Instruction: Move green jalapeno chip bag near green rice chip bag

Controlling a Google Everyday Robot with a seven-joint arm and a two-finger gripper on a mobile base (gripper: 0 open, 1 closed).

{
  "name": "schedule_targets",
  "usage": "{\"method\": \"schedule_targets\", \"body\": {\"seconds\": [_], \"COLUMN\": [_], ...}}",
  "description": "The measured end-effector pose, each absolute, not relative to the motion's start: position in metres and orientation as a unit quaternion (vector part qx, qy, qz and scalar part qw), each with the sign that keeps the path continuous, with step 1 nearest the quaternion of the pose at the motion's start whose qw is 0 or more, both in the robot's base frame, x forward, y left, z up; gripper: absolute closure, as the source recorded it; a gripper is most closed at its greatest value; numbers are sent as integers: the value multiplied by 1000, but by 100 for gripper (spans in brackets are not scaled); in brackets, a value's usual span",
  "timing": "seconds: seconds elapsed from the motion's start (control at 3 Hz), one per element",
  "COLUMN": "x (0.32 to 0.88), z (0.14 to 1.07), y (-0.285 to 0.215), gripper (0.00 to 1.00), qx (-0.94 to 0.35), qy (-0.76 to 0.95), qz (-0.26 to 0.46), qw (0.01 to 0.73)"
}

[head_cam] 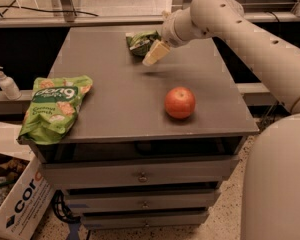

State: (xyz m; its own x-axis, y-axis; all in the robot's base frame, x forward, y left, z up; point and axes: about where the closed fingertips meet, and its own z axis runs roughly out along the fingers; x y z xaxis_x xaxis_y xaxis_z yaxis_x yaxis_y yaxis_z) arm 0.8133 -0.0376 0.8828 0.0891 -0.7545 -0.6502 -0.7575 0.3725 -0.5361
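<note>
Green jalapeno chip bag (pixel 141 40) sits by the far edge, gripper (pixel 155 54) just beside it, jaws open

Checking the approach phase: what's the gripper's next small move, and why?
Probably ease the gripper slightly down and toward the green jalapeno chip bag: it hangs at the bag's right edge, not visibly holding it. The green rice chip bag lies far off at the near-left edge of the table, so a grasp has to come first.
</note>
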Motion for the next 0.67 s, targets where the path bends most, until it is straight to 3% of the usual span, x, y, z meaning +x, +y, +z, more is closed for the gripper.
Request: {"method": "schedule_targets", "body": {"seconds": [0.33, 0.67], "x": [833, 845], "z": [873, 870], "y": [-24, -9], "gripper": [0, 16], "qx": [-552, -554], "qy": [682, 680], "qz": [5, 7], "qw": [480, 481]}}
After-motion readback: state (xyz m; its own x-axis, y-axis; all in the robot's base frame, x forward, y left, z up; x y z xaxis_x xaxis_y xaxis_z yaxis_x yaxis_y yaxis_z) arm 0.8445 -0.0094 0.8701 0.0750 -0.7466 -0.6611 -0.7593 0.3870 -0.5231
